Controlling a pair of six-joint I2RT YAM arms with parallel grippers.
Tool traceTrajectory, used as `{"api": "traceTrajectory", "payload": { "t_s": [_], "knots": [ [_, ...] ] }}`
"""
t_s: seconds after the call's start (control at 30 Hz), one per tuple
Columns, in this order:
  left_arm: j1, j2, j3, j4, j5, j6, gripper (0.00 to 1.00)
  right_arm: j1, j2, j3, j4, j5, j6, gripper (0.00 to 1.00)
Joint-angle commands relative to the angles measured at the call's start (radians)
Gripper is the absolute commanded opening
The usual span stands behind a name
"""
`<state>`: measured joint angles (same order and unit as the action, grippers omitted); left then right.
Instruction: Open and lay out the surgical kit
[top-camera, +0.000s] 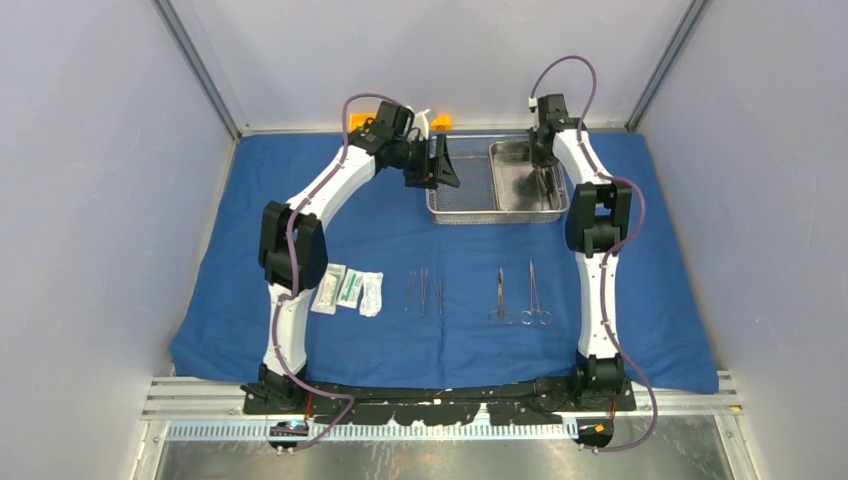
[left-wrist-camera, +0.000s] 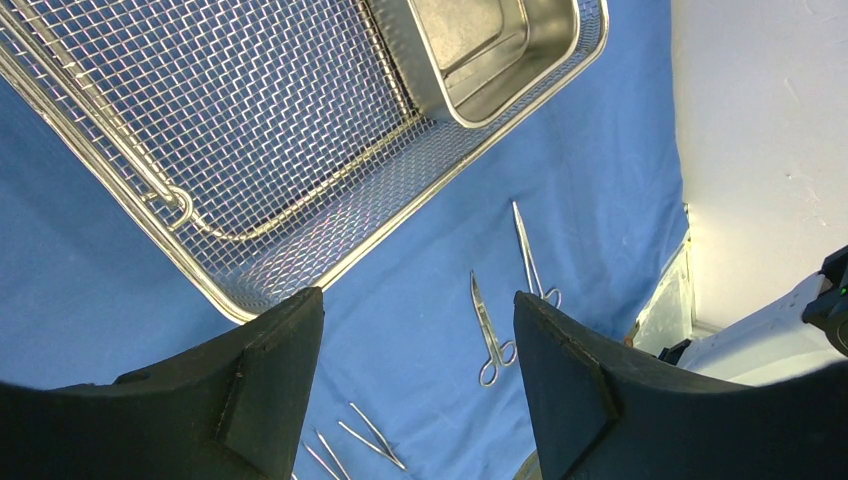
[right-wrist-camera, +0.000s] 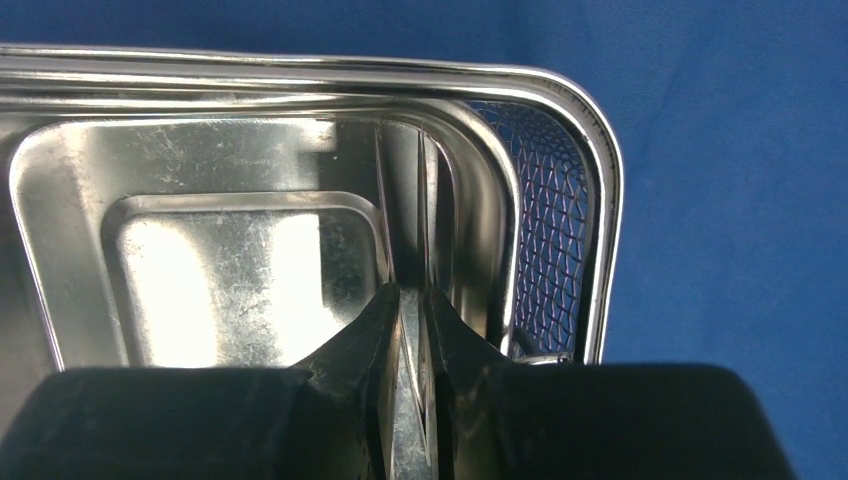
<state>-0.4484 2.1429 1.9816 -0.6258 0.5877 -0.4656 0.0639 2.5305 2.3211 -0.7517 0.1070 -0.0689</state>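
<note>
A large blue cloth wrap (top-camera: 650, 300) lies spread flat over the surface, matte and lightly creased, filling the middle of the top view. At upper centre-right sits the steel mesh basket (top-camera: 465, 190), a rectangle of fine woven wire with a rounded rod rim. The smaller solid steel tray (top-camera: 515, 165), polished, scuffed and round-cornered, stands inside the basket's right half.

The right end effector (right-wrist-camera: 412, 300) is inside the tray, with its black fingertips slightly parted at the thin steel tweezers lying there. The left end effector (left-wrist-camera: 418, 300) hangs released at the basket's left edge, its blunt black fingers wide apart with nothing between them.

In a row across the lower middle of the cloth lie three white-green packets (top-camera: 347, 288) beside the left arm and three thin steel instruments (top-camera: 424, 290) at centre. To their right are two longer ring-handled instruments (top-camera: 517, 296), side by side.

Small orange blocks (top-camera: 441, 123) sit at the cloth's upper edge, behind the left wrist. Pale grey walls (top-camera: 90, 200) close in three sides. A ribbed aluminium rail (top-camera: 190, 395) runs along the bottom, where the arm bases are bolted. The right arm crosses the basket's right end.
</note>
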Motion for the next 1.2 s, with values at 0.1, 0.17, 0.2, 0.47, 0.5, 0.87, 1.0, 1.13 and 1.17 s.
{"api": "traceTrajectory", "payload": {
  "t_s": [0.1,0.17,0.2,0.47,0.5,0.87,1.0,1.13,1.17],
  "knots": [
    [0.009,0.003,0.027,0.015,0.027,-0.005,0.72,0.002,-0.106,-0.085,0.089,-0.028,0.006,0.20],
    [0.008,0.003,0.028,0.015,0.027,-0.005,0.72,0.004,-0.107,-0.084,0.086,-0.032,0.002,0.20],
    [0.008,0.003,0.028,0.015,0.027,-0.005,0.72,0.005,-0.108,-0.085,0.085,-0.032,0.001,0.20],
    [0.009,0.006,0.027,0.013,0.028,-0.004,0.72,0.008,-0.109,-0.091,0.089,-0.039,0.000,0.20],
    [0.008,0.006,0.028,0.014,0.029,-0.004,0.72,0.007,-0.110,-0.092,0.092,-0.039,0.000,0.20],
    [0.008,0.009,0.027,0.015,0.032,-0.004,0.72,0.014,-0.146,-0.114,0.120,-0.050,-0.001,0.20],
    [0.008,0.009,0.028,0.015,0.035,-0.004,0.72,0.015,-0.150,-0.117,0.124,-0.043,-0.005,0.20],
    [0.009,0.010,0.029,0.015,0.035,-0.004,0.72,0.015,-0.146,-0.113,0.124,-0.042,-0.008,0.20],
    [0.009,0.009,0.028,0.014,0.034,-0.005,0.72,0.015,-0.143,-0.112,0.124,-0.041,-0.009,0.20]
  ]
}}
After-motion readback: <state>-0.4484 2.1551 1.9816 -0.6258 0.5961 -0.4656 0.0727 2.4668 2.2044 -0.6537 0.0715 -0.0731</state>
